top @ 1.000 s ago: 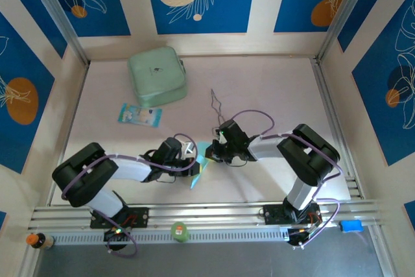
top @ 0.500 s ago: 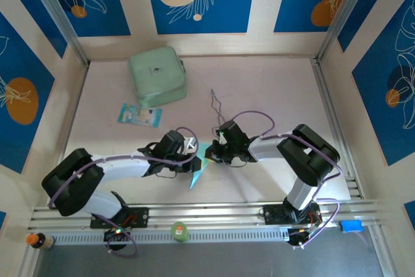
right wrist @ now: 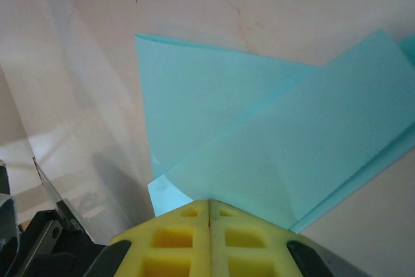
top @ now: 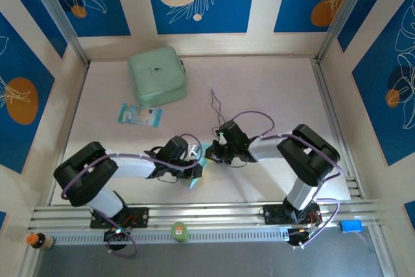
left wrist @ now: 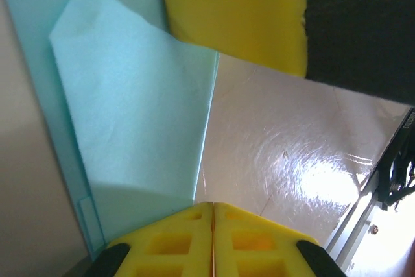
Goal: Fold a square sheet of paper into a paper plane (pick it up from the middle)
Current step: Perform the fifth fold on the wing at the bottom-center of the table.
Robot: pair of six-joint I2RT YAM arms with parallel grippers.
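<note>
The cyan sheet of paper (top: 198, 174) lies folded into overlapping flaps on the table between the two arms. My left gripper (top: 196, 160) is shut, its yellow tips (left wrist: 212, 207) resting at the right edge of a folded flap (left wrist: 130, 115). From the other side my right gripper (top: 209, 155) is shut too, its tips (right wrist: 209, 203) pressed down on the layered paper (right wrist: 272, 141). One of the right gripper's yellow fingers (left wrist: 240, 11) shows at the top of the left wrist view, lying on the sheet. No paper shows between either pair of jaws.
A mint-green case (top: 157, 77) sits at the back left, with a blue-and-white packet (top: 139, 115) in front of it. A thin grey cord lies just beyond the right gripper. A metal rail (top: 214, 212) runs along the near edge.
My left arm's elbow swung out and back, and its gripper barely moved. The right arm has stayed still.
</note>
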